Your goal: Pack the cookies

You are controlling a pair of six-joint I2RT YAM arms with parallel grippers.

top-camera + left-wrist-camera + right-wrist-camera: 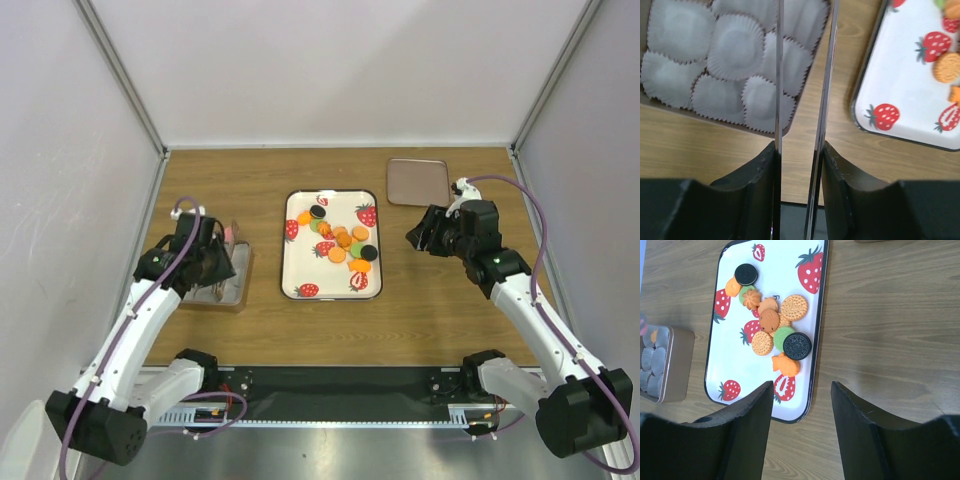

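The cookies [340, 243] lie bunched toward the right edge of the strawberry tray [305, 262] mid-surface [440, 310], right of the L fingers [218, 265], clamped on thin metal tongs [779, 75] over the liner box [682, 365] near the left edge; R fingers [420, 237], apart & empty, look nearer.
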